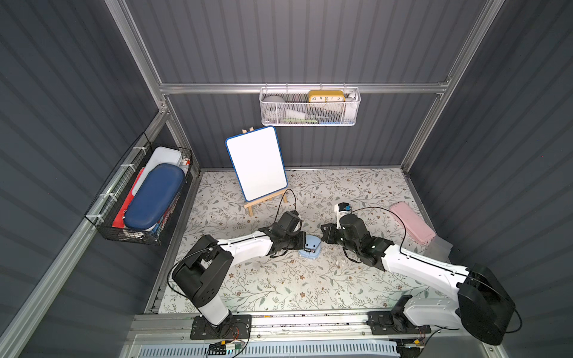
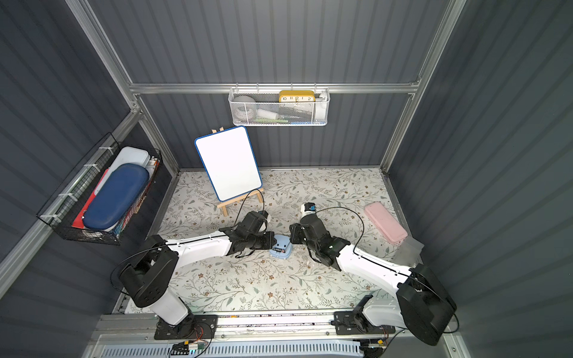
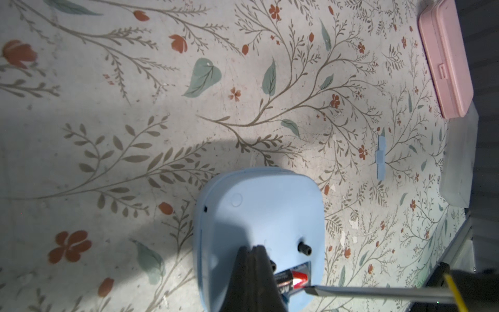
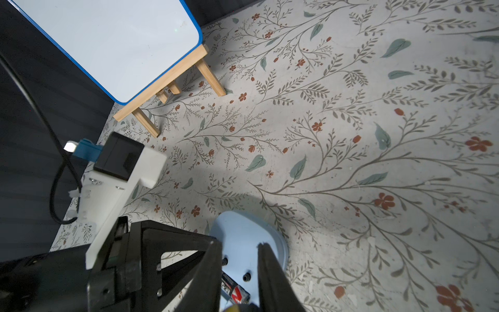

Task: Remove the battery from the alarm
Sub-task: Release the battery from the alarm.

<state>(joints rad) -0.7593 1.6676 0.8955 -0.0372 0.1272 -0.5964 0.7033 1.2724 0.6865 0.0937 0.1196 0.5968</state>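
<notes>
- The alarm (image 1: 310,247) lies face down near the middle of the floral desk (image 1: 279,285), its plain blue back up, between the two arms.
- In its open slot sits the battery (image 3: 293,282), dark with a red patch, lying in the compartment.
- The left pincer (image 3: 252,252) is fully closed, its dark fingertips pressed together and resting on the alarm's back just beside the slot.
- The right pincer (image 4: 239,250) holds the screwdriver (image 3: 378,291) with its jaws partly apart; a bit of yellow handle shows between them in the right wrist view.
- The screwdriver's flat tip sits at the edge of the slot, touching or almost touching the battery's end; I cannot tell which.
- A small blue cover piece (image 3: 381,156) lies apart from the alarm on the desk.
- A pink case (image 1: 412,221) rests near the desk's right edge; a whiteboard (image 1: 256,162) stands on a wooden easel at the back.
</notes>
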